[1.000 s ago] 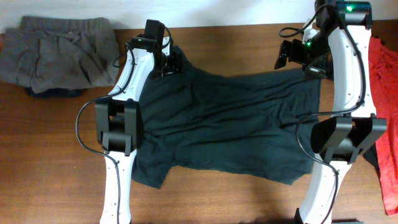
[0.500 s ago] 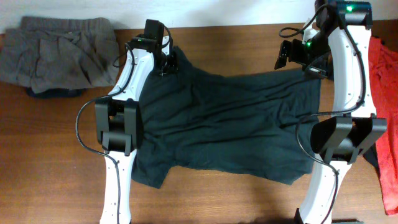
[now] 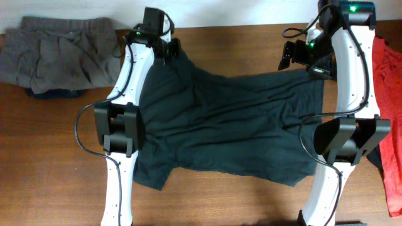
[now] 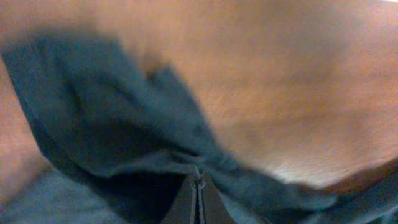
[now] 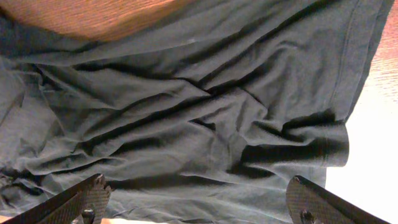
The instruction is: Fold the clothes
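Left gripper is clamped down now, fingers pressed flat together with no gap. In the left wrist view its tips meet on a bunched fold of the dark T-shirt, so it's pinching cloth. That view is pretty blurry, but the fabric gathers right into the tips, with bare wood behind it.

Right gripper is the opposite: spread wide and holding nothing. In its own camera, the two fingers sit at the bottom corners, far apart, and the gap between them shows only wrinkled shirt below. I can't tell whether the tips touch the cloth. From above, it hangs over the far right corner of the shirt.

The T-shirt lies spread across the middle of the table between the two arms, rumpled, with a sleeve poking out at the near left. The grey garment is heaped at the far left, well apart from it. The red garment lies along the right edge, partly under the right arm.

Compared with a second ago, the left gripper was open over that far-left corner and has since snapped shut on it. It has also moved toward the back edge of the table, dragging the corner out with it. The right arm hasn't budged, and the rest of the shirt looks the same.
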Robot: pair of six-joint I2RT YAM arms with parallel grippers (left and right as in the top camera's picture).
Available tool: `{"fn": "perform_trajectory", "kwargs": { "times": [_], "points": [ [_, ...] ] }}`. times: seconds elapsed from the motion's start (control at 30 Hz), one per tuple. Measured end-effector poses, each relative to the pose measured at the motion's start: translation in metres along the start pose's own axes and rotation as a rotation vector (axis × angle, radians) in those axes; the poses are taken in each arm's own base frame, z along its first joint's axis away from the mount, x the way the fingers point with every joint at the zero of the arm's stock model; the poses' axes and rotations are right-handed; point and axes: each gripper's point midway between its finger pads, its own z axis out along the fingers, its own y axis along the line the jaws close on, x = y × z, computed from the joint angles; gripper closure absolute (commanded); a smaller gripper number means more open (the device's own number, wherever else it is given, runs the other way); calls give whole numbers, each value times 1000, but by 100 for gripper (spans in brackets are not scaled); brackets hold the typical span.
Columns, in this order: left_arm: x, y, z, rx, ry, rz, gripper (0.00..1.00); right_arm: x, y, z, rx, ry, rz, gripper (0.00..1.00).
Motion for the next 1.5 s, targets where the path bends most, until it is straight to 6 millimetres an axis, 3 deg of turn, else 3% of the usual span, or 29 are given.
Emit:
{"fn": "perform_trajectory", "kwargs": {
  "times": [0.2,0.3,0.6,0.67,0.73,0.77,0.8,0.83,0.87,0.9,1.0,1.1,1.17,1.27,1.4,1.5],
  "points": [
    [-49,-27,-20,57,-184,61,99,0,-1,0,3,-1,0,5],
    [-56,-47,-19,85,-226,94,99,0,-1,0,3,-1,0,5],
    [-68,-139,-17,192,-384,209,98,0,-1,0,3,-1,0,5],
    [-61,-153,-9,205,-382,220,84,0,-1,0,3,-1,0,5],
    [-52,-157,4,199,-363,222,57,0,-1,0,3,-1,-1,5],
    [-48,-157,10,195,-354,215,51,0,-1,0,3,-1,0,5],
    [-44,-155,17,185,-343,211,40,0,-1,0,3,-1,0,5],
    [-39,-150,24,166,-329,210,21,0,-1,0,3,-1,0,5],
    [-37,-147,28,156,-321,202,14,0,-1,0,3,-1,-1,5],
    [-36,-143,31,141,-318,201,8,0,-1,0,3,-1,0,5],
    [-37,-128,33,106,-306,186,4,1,-1,2,4,8,1,8],
    [-33,-104,34,59,-260,159,5,4,-3,7,8,30,5,10],
    [-25,-78,35,14,-204,126,16,5,-3,8,9,34,6,10],
    [-14,-36,32,-36,-115,69,26,6,-3,9,10,37,7,10],
    [-1,4,26,-61,-21,15,38,7,-4,11,12,47,10,10],
    [5,10,24,-57,12,38,47,15,-7,21,19,92,18,12]
  ]
}}
